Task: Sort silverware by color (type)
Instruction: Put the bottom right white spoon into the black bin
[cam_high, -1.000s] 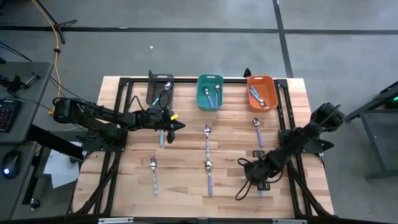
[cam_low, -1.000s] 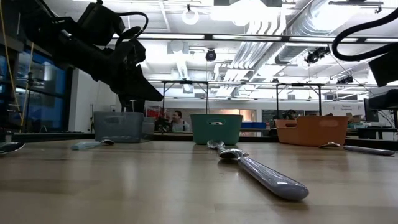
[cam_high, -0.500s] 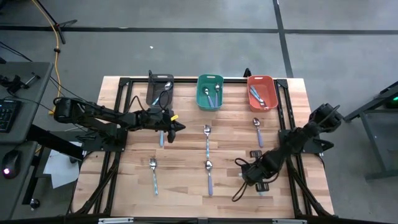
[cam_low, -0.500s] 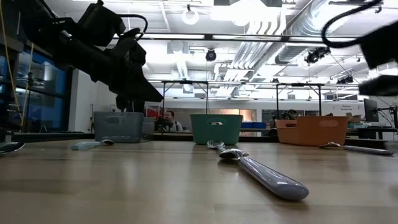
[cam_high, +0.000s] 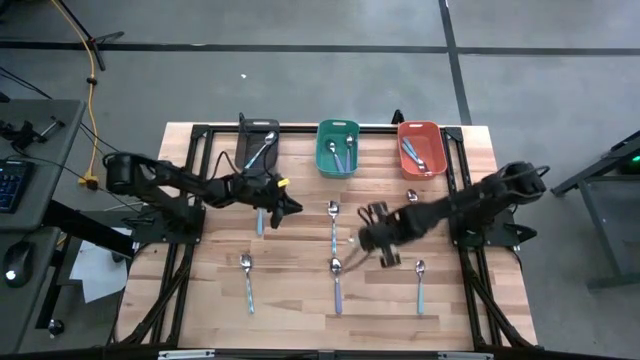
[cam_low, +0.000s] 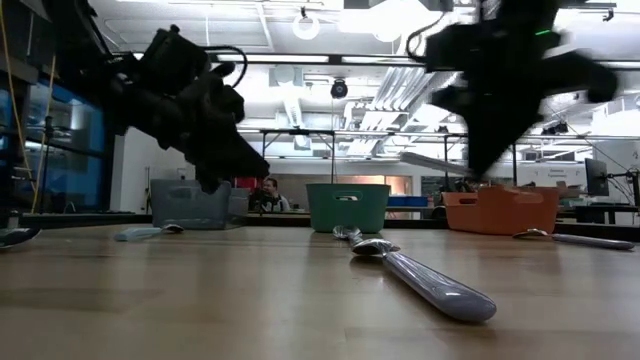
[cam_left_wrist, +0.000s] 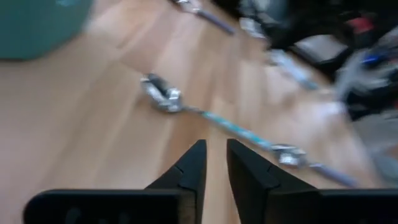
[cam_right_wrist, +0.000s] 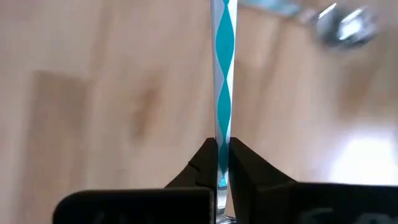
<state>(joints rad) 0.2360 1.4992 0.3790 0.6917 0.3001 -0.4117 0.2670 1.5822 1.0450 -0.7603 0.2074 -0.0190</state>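
Right tool is clenched on a teal-striped spoon, handle running straight out ahead of its fingers. Teal bin lies beyond it, toward the table's far edge. Left tool, slightly parted and empty, hangs by the grey bin.

Grey concrete floor, ceiling lights, ducts

Motion blurs the right arm at the low view's upper right, and the spoon handle runs off the right wrist view's top edge.
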